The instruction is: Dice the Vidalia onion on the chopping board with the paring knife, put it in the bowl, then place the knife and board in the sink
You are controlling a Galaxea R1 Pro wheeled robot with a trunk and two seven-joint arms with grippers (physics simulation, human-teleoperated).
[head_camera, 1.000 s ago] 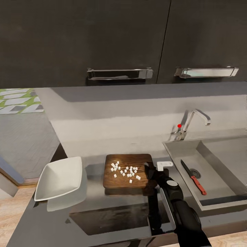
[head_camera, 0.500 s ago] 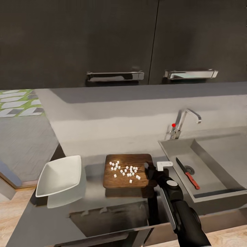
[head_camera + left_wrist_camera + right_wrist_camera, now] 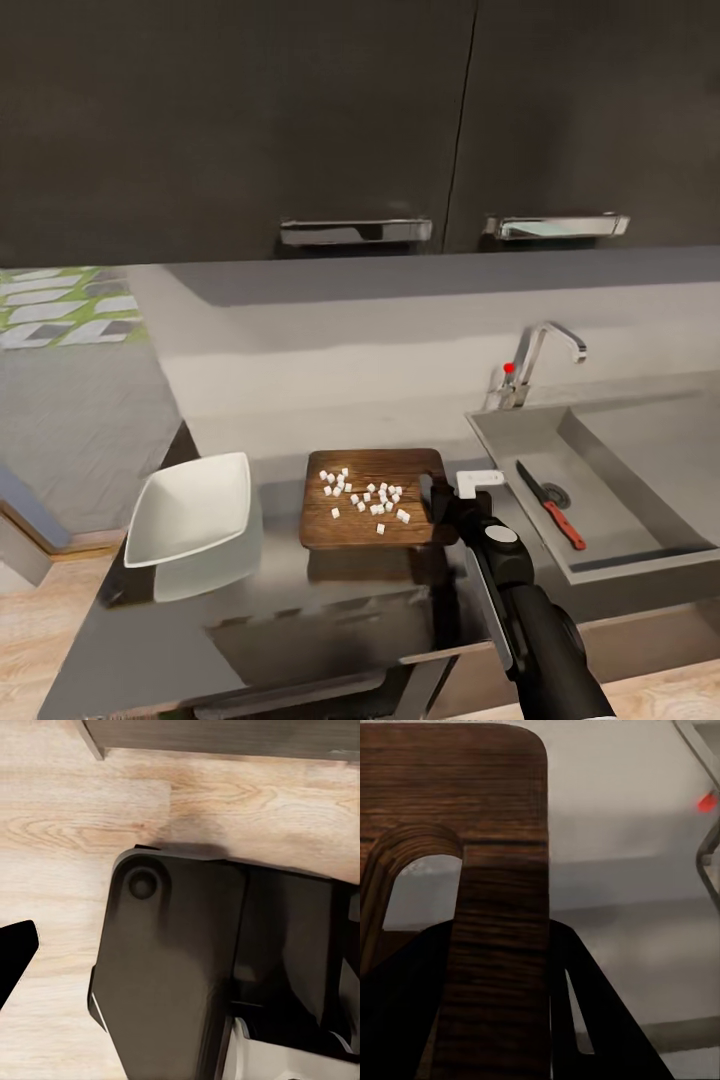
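Note:
The brown chopping board (image 3: 372, 500) is over the grey countertop (image 3: 300, 610) with several white diced onion pieces (image 3: 365, 495) scattered on it. My right gripper (image 3: 437, 500) is shut on the board's right end, by the handle slot; in the right wrist view the board (image 3: 457, 787) lies between the dark fingers (image 3: 607, 1020). The white bowl (image 3: 190, 508) stands empty to the left of the board. The red-handled paring knife (image 3: 549, 504) lies in the sink (image 3: 640, 470), near the drain. In the left wrist view one black fingertip (image 3: 15, 960) hangs over wooden floor.
A chrome faucet (image 3: 540, 355) with a red knob stands behind the sink. Dark wall cabinets with metal handles (image 3: 355, 232) hang above the counter. The countertop ends just left of the bowl, with floor beyond. My dark base (image 3: 180, 967) lies under the left wrist.
The whole view has shifted, so the camera moved. The board and right gripper keep their place in the picture while the bowl and the sink have drawn slightly closer to them.

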